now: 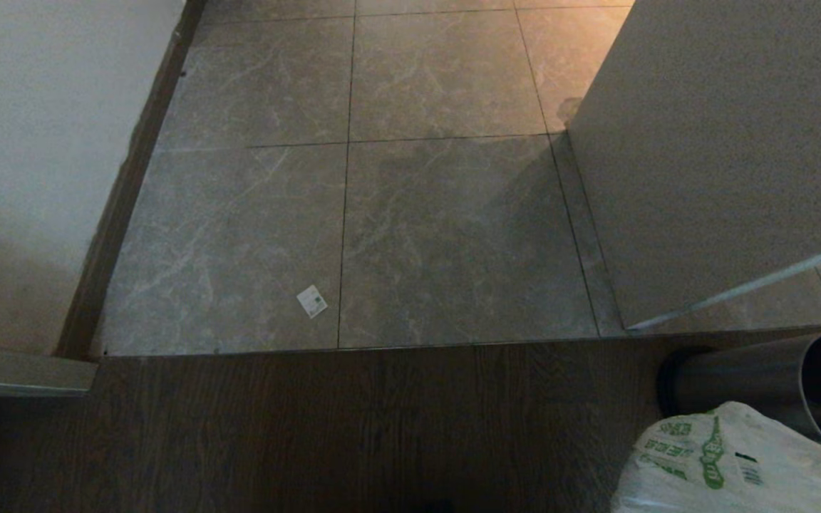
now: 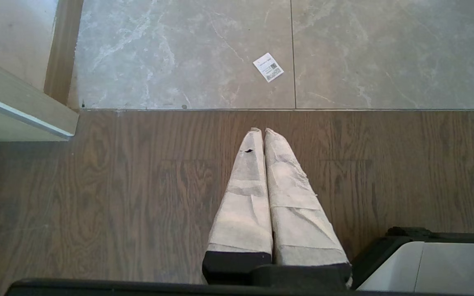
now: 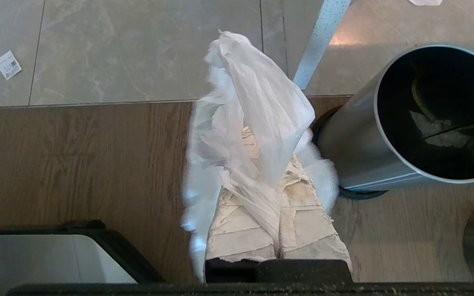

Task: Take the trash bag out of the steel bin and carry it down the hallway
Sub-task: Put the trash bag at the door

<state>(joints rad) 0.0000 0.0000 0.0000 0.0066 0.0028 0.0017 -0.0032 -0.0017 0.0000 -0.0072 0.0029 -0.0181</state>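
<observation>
- Jaws of the right gripper [image 3: 276,172] are pressed together on the bag [image 3: 257,119]; you see white film bunched between the taped fingers [image 3: 241,226] and draped over them.
- Jaws of the left gripper [image 2: 263,131] are pressed together on nothing, above the wood floor [image 2: 97,185].
- Check the head view: the bag [image 1: 731,463] shows at 5 o'clock, out of the bin [image 1: 745,381], its green print facing up.
- Note that the bin stands just beside the bag, at 4 o'clock in the head view; its dark interior holds some scraps.
- Locate the tiles [image 1: 446,228] from the centre up to 12 o'clock, beyond the wood floor's edge; a small label [image 1: 311,301] lies on them.
</observation>
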